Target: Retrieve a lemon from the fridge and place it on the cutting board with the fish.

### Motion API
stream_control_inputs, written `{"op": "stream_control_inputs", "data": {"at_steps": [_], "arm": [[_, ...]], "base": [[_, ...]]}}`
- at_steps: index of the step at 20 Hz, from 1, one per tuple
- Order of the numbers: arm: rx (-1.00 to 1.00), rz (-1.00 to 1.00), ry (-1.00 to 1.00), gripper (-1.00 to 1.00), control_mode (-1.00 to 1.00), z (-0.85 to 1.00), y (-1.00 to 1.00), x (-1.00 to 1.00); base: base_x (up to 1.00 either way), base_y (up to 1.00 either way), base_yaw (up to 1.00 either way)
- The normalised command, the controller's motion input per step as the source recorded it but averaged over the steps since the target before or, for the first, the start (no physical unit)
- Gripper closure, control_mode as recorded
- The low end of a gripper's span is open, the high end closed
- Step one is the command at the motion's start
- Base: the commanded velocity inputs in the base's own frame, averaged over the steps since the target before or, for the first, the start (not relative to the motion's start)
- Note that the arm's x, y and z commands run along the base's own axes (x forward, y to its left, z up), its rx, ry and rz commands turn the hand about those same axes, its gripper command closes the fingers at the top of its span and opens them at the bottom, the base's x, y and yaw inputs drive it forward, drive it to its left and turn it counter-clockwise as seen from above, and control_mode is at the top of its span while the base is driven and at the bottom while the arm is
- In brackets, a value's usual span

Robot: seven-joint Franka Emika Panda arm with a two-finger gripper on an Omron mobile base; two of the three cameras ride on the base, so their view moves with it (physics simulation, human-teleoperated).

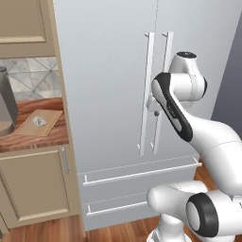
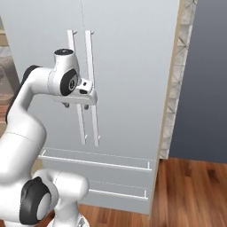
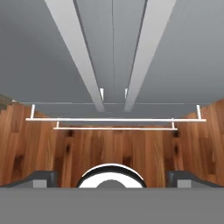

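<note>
- While the fridge (image 1: 108,94) stands with both doors closed, the claw (image 2: 82,101) hovers at its two long vertical bar handles (image 1: 156,94), jaws spread as wide as they go and holding nothing.
- In the hand view the two dark fingertips (image 3: 41,178) sit far apart at the bottom corners, with the handles (image 3: 109,52) running between them; whether a finger touches a bar cannot be told.
- The lemon is hidden.
- The cutting board (image 1: 40,123) lies on the reddish-brown bench (image 1: 47,137) left of the fridge, with the fish (image 1: 38,121) a small silvery lump on it.
- A dark coffee machine (image 1: 5,101) is cut off by the left edge, just beside the board.
- Two drawers (image 1: 137,189) sit below the doors, above the wood floor (image 2: 190,190).
</note>
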Motion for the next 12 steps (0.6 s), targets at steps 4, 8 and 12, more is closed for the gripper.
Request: {"op": "stream_control_inputs", "data": {"at_steps": [4, 8, 12], "arm": [[0.00, 0.00, 0.00, -1.00, 1.00, 0.00, 0.00, 0.00], [0.00, 0.00, 0.00, -1.00, 1.00, 0.00, 0.00, 0.00], [0.00, 0.00, 0.00, -1.00, 1.00, 0.00, 0.00, 0.00]], "base": [[-0.11, -0.37, 0.00], [0.00, -0.24, 0.00], [0.00, 0.00, 0.00]]}}
